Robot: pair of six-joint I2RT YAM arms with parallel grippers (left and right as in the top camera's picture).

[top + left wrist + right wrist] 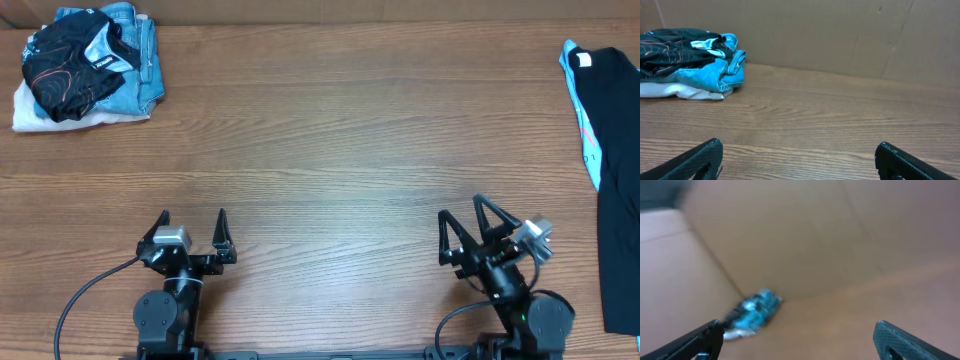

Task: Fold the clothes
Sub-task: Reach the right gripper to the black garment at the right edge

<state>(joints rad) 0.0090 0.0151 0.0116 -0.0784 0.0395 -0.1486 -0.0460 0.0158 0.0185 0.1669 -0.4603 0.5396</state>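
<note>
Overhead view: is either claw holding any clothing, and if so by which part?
Nothing is held: the left claw and the right claw are both open and empty.

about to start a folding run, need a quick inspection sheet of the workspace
surface: wooden table, grain visible.
job's things: black T-shirt at the right edge, light blue shirt showing along its side; pile of clothes in the far left corner.
clutter: nothing seen.
grippers: left claw and right claw both open, holding nothing, at the near edge.
cables: black cable loops by the left arm's base.
surroundings: cardboard wall behind the table.
</note>
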